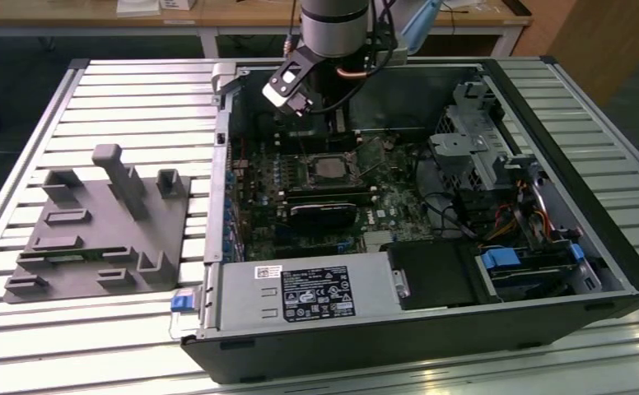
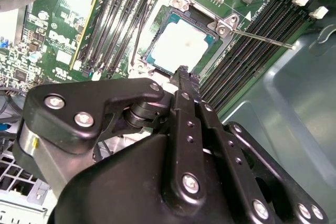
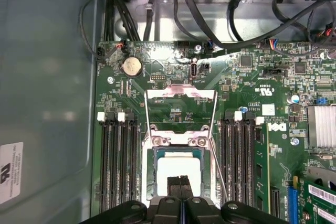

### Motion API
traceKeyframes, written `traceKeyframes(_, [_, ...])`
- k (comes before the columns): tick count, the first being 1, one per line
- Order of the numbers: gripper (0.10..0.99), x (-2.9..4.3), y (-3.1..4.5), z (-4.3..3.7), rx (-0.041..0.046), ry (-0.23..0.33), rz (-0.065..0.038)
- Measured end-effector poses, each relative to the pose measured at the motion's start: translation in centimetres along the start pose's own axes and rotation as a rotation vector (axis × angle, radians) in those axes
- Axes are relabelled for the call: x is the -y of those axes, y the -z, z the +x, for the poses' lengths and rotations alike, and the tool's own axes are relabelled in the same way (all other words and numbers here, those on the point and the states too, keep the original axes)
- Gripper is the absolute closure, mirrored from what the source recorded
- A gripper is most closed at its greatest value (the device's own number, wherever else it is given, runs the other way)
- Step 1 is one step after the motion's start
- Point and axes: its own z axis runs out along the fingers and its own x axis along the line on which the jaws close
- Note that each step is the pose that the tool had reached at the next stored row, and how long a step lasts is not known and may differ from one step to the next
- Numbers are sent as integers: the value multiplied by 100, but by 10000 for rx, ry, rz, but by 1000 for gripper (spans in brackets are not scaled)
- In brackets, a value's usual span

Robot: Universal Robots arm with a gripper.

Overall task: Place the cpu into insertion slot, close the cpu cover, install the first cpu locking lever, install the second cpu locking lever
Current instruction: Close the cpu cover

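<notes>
1. Inside the open computer case [image 1: 408, 339], on the green motherboard [image 3: 252, 77], the cpu [image 3: 178, 169] lies flat in the insertion slot [image 3: 149, 177].
2. Over it hangs the gripper [image 3: 181, 183], fingers pressed together on nothing (tips above the chip's pale top).
3. The cpu cover [image 3: 181, 94] stands flipped open, and a thin lever [image 2: 262, 38] juts out beside the slot.
</notes>
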Motion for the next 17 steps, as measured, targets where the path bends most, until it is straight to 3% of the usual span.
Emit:
traceKeyframes(12, [980,-4,29,1,1,0,1])
traceKeyframes(17, [980,-57,23,8,0,0,0])
